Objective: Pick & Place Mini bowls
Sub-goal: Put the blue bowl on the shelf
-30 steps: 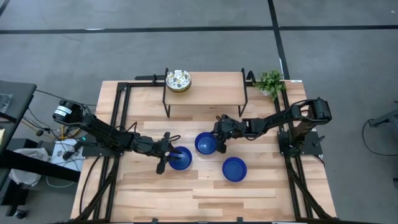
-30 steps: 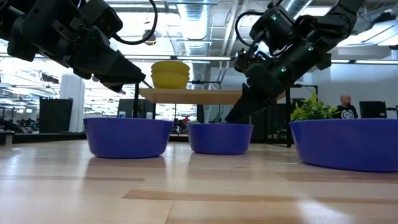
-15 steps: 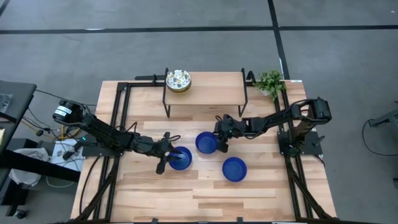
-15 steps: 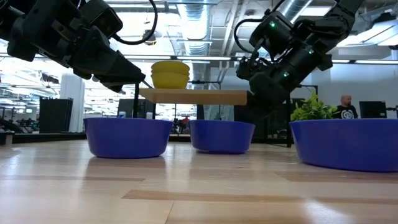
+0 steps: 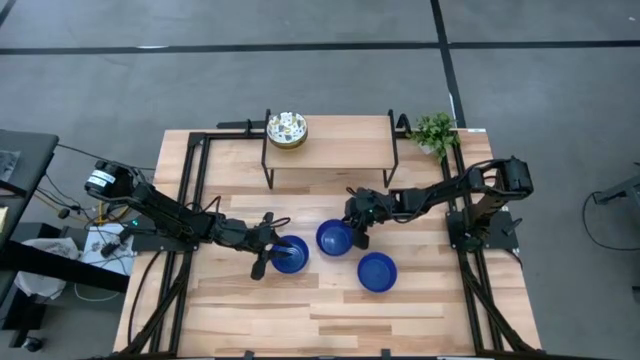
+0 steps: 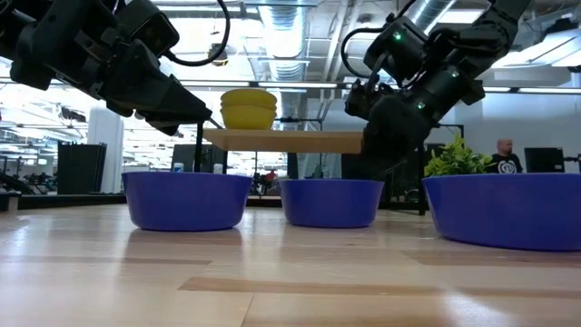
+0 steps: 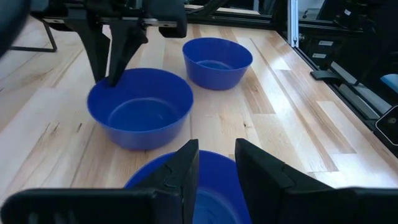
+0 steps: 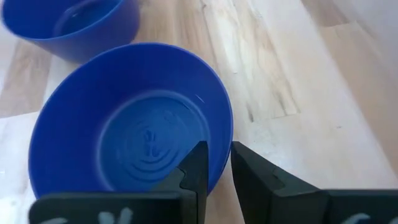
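A: Why does the right gripper (image 8: 214, 163) straddle the middle bowl (image 5: 335, 238)?
B: So the fingers can clamp its rim, one inside, one outside, for carrying.
A: And the left gripper (image 7: 214, 163)?
B: It hovers above the bowl (image 5: 290, 254) just left of that one.

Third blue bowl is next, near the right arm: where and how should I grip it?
Grip the free blue bowl by its thin upright rim, one finger inside, one outside, coming down from above. It sits upright and open, apart from the middle bowl that the right gripper straddles at its rim.
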